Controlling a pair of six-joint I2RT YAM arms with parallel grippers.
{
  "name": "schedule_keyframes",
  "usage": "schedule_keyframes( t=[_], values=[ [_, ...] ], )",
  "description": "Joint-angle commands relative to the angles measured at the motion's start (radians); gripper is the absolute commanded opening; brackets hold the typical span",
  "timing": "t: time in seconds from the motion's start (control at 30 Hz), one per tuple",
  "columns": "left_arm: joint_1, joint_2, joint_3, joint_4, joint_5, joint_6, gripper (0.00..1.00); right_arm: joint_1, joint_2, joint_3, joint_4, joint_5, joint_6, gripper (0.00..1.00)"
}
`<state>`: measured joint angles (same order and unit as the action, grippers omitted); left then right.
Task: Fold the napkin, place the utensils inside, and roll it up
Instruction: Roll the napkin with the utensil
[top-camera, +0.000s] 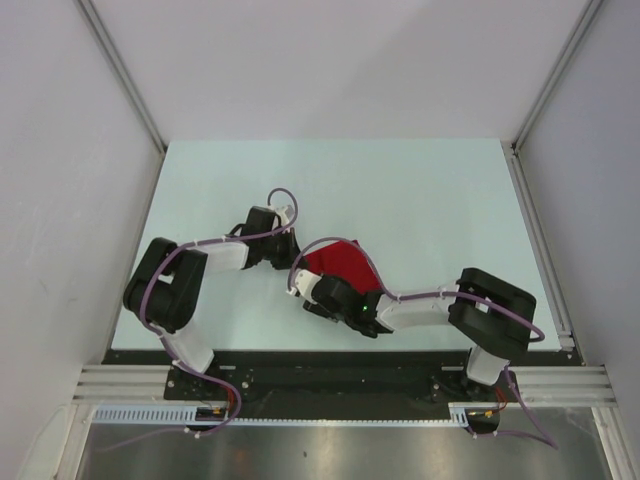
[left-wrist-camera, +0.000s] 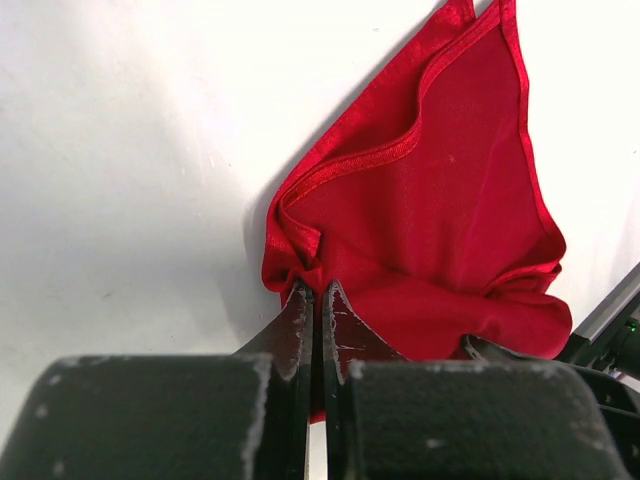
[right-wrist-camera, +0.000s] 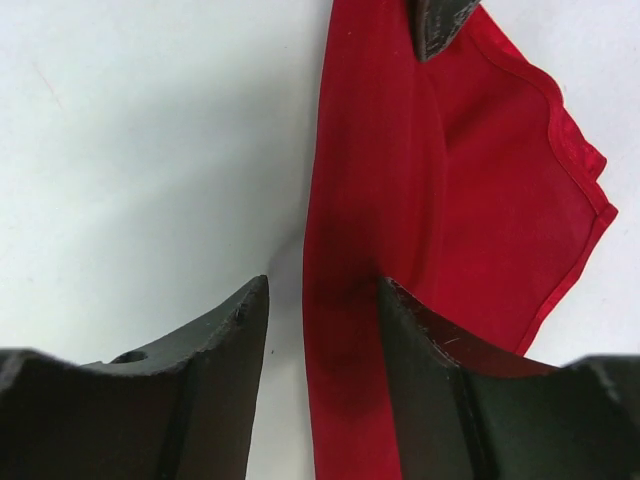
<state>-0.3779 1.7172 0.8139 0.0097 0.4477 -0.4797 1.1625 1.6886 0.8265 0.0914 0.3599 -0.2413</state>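
Left claw is clamped on the crumpled, hemmed red napkin; right claw is held open astride its fold.

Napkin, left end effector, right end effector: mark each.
napkin (left-wrist-camera: 450, 200), left wrist view, middle of the top layer.
left end effector (left-wrist-camera: 312, 292), left wrist view, between its fingertips.
right end effector (right-wrist-camera: 322, 285), right wrist view, between its fingertips.

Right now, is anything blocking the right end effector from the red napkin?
No, nothing visible is. The right end effector hangs open directly over the napkin, with only the folded cloth edge between its jaws.
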Motion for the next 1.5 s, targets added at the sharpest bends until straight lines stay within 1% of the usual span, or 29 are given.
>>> schedule_keyframes(
  t=[0.0,0.2,0.4,0.5,0.67,0.7,0.73,0.77,0.8,0.87,0.9,0.93,1.0,1.07,1.1,1.17,1.2,1.33,1.37,1.47],
  values=[
    [-0.004,0.024,0.018,-0.048,-0.023,0.013,0.00,0.003,0.037,0.030,0.042,0.088,-0.035,0.51],
    [-0.004,0.021,0.019,-0.042,-0.012,0.015,0.00,-0.035,0.048,0.019,0.051,0.064,-0.021,0.50],
    [-0.004,0.018,0.022,-0.039,-0.006,0.020,0.00,-0.101,0.037,0.006,0.053,-0.035,0.000,0.49],
    [-0.004,0.019,0.024,-0.031,0.005,0.020,0.00,-0.126,0.045,0.006,0.042,-0.101,0.010,0.47],
    [-0.004,0.018,0.027,-0.017,0.025,0.015,0.00,-0.196,0.060,0.013,0.015,-0.271,0.040,0.43],
    [-0.004,0.016,0.030,-0.016,0.028,0.013,0.04,-0.208,0.065,0.019,-0.004,-0.333,0.046,0.41],
    [-0.004,0.015,0.033,-0.014,0.028,0.010,0.06,-0.225,0.072,0.022,-0.013,-0.349,0.062,0.39],
    [-0.004,0.012,0.040,-0.016,0.026,0.007,0.10,-0.237,0.083,0.026,-0.024,-0.398,0.071,0.37],
    [-0.003,0.007,0.045,-0.016,0.022,0.003,0.21,-0.265,0.091,0.031,-0.039,-0.445,0.077,0.35],
    [0.002,-0.017,0.056,-0.011,0.003,-0.007,0.34,-0.288,0.112,0.040,-0.067,-0.489,0.097,0.30],
    [0.011,-0.027,0.057,-0.014,-0.004,-0.011,0.50,-0.306,0.118,0.043,-0.076,-0.528,0.103,0.29],
    [0.017,-0.053,0.059,-0.014,-0.010,-0.017,0.58,-0.313,0.125,0.052,-0.084,-0.548,0.117,0.27],
    [0.040,-0.077,0.056,-0.014,-0.044,-0.033,0.72,-0.333,0.144,0.059,-0.087,-0.605,0.132,0.26],
    [0.053,-0.126,0.038,-0.014,-0.098,-0.040,0.75,-0.349,0.160,0.066,-0.123,-0.647,0.157,0.26],
    [0.062,-0.143,0.028,0.016,-0.118,-0.042,0.77,-0.357,0.172,0.068,-0.125,-0.694,0.166,0.26],
    [0.066,-0.191,-0.015,0.044,-0.144,-0.046,0.78,-0.385,0.181,0.063,-0.116,-0.745,0.197,0.25],
    [0.066,-0.206,-0.033,0.059,-0.158,-0.048,0.78,-0.395,0.186,0.062,-0.113,-0.798,0.207,0.25],
    [0.066,-0.283,-0.158,0.169,-0.141,-0.053,0.79,-0.440,0.203,0.056,-0.101,-0.912,0.261,0.25],
    [0.066,-0.295,-0.177,0.206,-0.135,-0.048,0.78,-0.460,0.206,0.056,-0.063,-0.941,0.273,0.25],
    [0.062,-0.349,-0.232,0.274,-0.100,-0.031,0.78,-0.495,0.215,0.054,-0.032,-1.085,0.330,0.25]
  ],
)
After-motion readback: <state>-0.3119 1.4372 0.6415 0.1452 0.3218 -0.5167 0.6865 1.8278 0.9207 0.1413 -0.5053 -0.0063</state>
